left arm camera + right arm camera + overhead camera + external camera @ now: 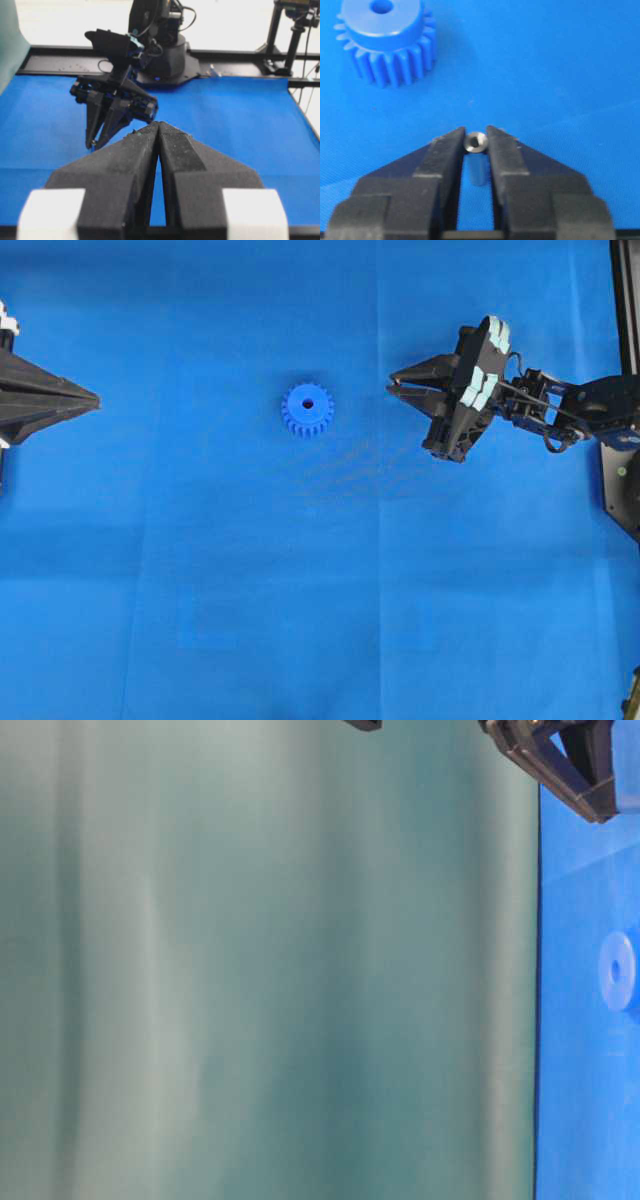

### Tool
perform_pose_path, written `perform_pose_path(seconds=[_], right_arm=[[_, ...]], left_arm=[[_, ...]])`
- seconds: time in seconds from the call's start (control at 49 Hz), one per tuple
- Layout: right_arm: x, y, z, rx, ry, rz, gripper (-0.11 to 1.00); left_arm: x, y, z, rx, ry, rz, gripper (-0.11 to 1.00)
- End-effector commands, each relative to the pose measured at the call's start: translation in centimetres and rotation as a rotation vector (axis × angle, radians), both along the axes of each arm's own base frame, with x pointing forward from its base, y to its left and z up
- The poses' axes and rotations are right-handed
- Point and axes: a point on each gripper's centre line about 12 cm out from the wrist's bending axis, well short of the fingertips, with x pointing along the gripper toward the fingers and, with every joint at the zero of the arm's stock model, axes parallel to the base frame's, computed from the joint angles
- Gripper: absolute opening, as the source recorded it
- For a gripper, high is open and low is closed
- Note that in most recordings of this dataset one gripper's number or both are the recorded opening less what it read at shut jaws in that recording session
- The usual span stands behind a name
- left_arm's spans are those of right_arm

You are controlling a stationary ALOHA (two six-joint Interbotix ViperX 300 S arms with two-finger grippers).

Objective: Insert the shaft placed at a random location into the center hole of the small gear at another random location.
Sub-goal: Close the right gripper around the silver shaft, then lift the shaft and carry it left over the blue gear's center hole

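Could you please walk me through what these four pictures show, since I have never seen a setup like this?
Two robot arms face each other over a blue cloth. One picture looks down from above, one from table level, mostly at a green backdrop, and one from a camera on each wrist. A small gear with a center hole lies on the cloth. The right gripper has its fingers closed on the shaft, upright. The left gripper is shut and holds nothing.

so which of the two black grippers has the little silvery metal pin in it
The right black gripper, beside the blue plastic toothed gear: its tips pinch the small silvery metal pin. The left black gripper is shut with nothing between its tips.
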Motion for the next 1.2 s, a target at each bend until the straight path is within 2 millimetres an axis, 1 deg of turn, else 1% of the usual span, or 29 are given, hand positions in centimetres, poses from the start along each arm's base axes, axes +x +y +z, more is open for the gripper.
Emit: perform_pose_path(seconds=[0.0,0.123,0.184,0.49,0.572,0.674,0.939,1.041,1.184], right_arm=[[0.5,0.0,0.7,-0.008,-0.028,0.006,0.03],[0.6,0.1,1.1,-0.007,-0.040,0.008,0.03],[0.7,0.1,1.8,-0.006,-0.051,0.009,0.03],[0.7,0.5,6.7,0.028,-0.079,0.033,0.03],[0.4,0.6,7.4,0.030,-0.085,0.038,0.03],[0.2,0.7,7.5,0.029,-0.086,0.039,0.03],[0.4,0.6,7.5,0.028,-0.087,0.038,0.03],[0.9,0.6,7.5,0.028,-0.087,0.043,0.03],[2.6,0.7,7.7,0.026,-0.094,0.055,0.03]], left_arm=[[0.1,0.0,0.3,0.002,-0.006,0.000,0.00],[0.1,0.0,0.4,0.002,-0.009,0.000,0.00],[0.0,0.0,0.4,0.002,-0.012,0.000,0.00],[-0.2,0.0,0.6,0.000,-0.015,0.001,0.00],[-0.2,0.0,0.5,-0.002,-0.014,0.000,0.00],[-0.2,0.0,0.5,-0.002,-0.014,0.000,0.00],[-0.2,0.0,0.5,0.000,-0.014,0.001,0.00],[-0.2,0.0,0.5,0.000,-0.009,0.000,0.00],[-0.2,0.0,0.3,0.000,-0.002,0.000,0.00]])
